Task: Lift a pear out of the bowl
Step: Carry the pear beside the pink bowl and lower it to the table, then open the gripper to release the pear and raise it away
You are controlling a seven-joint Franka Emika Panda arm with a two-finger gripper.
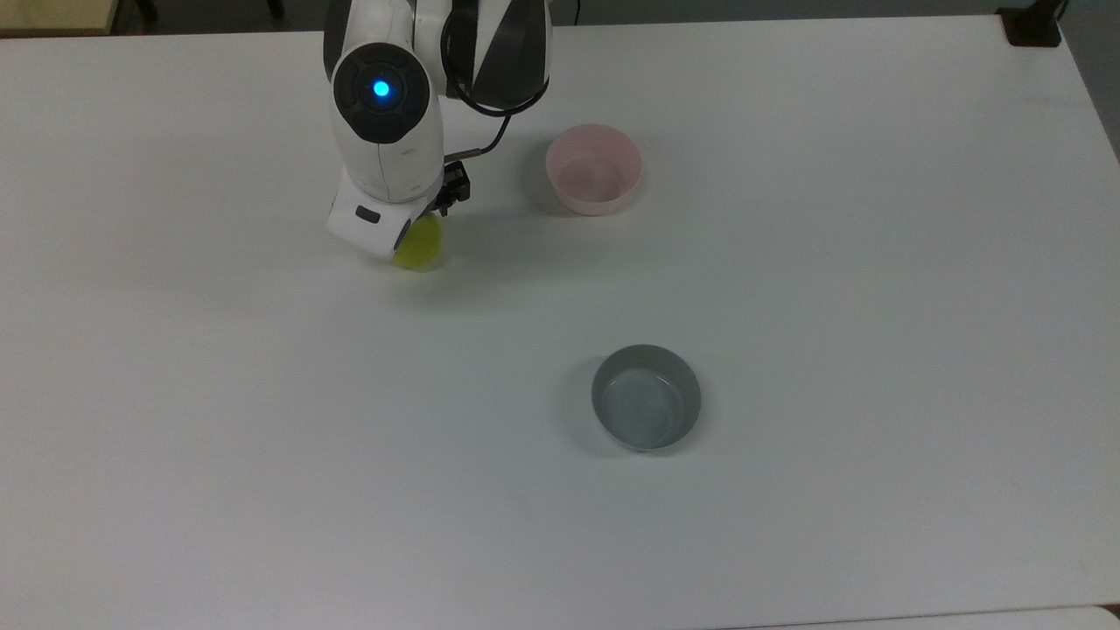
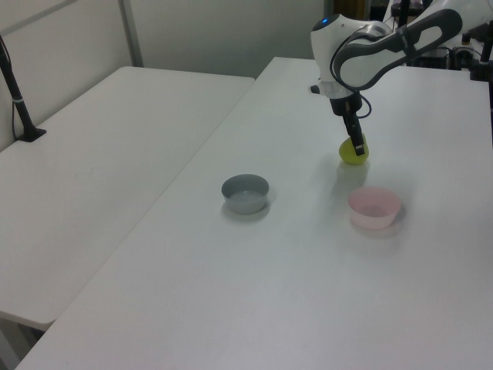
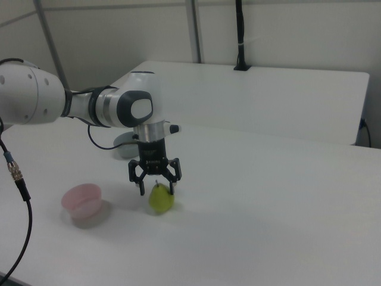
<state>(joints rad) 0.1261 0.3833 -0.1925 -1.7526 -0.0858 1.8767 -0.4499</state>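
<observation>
Resting on the table [image 3: 268,196] — pear [image 3: 161,198] beneath tool [image 3: 156,188].

arm reaches low over the table, wrist pointing straight down, blue light lit on its joint. gripper [image 3: 157,186] hangs vertical with its two black fingers [image 3: 141,182] spread apart, straddling the pear [image 3: 161,199] top.
</observation>
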